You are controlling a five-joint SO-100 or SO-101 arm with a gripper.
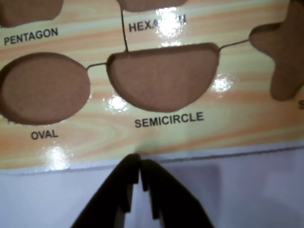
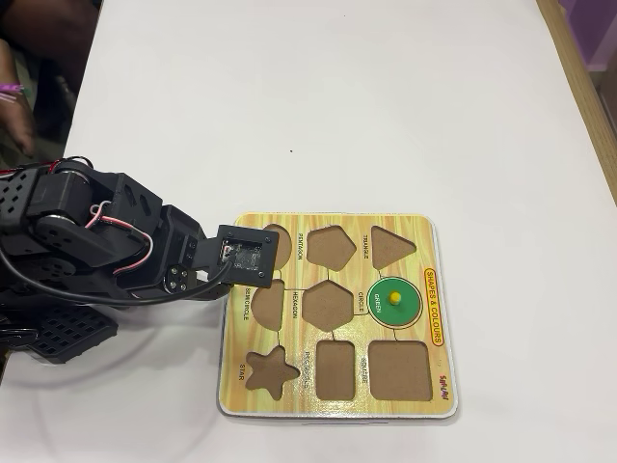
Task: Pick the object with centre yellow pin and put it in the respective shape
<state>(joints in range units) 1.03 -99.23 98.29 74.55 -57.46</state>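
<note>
A plain white table (image 2: 318, 106) is filling most of the overhead view, smooth and matte, with a strip of pale wood showing along its right edge. Near the lower middle a yellow wood-grain shape board (image 2: 436, 381) is lying flat, its glossy face catching bright glints in the wrist view, and its brown cut-outs are showing a dull, fibrous bottom. The green disc (image 2: 397, 301), flat and round with a tiny yellow knob at its middle, is sitting inside the round cut-out (image 2: 418, 313) labelled CIRCLE, filling it almost entirely. Around it, the triangle, pentagon, hexagon, star and two four-sided cut-outs are standing empty. The black arm (image 2: 106, 241) is reaching in from the left of the overhead view, its wrist block covering the oval recess and part of the semicircle one. In the wrist view the dark pincer (image 1: 140, 161) is hanging over the board's near edge, clenched with its tips meeting and grasping nothing, just below the semicircle cut-out (image 1: 161, 78) and beside the oval cut-out (image 1: 42, 88).
</note>
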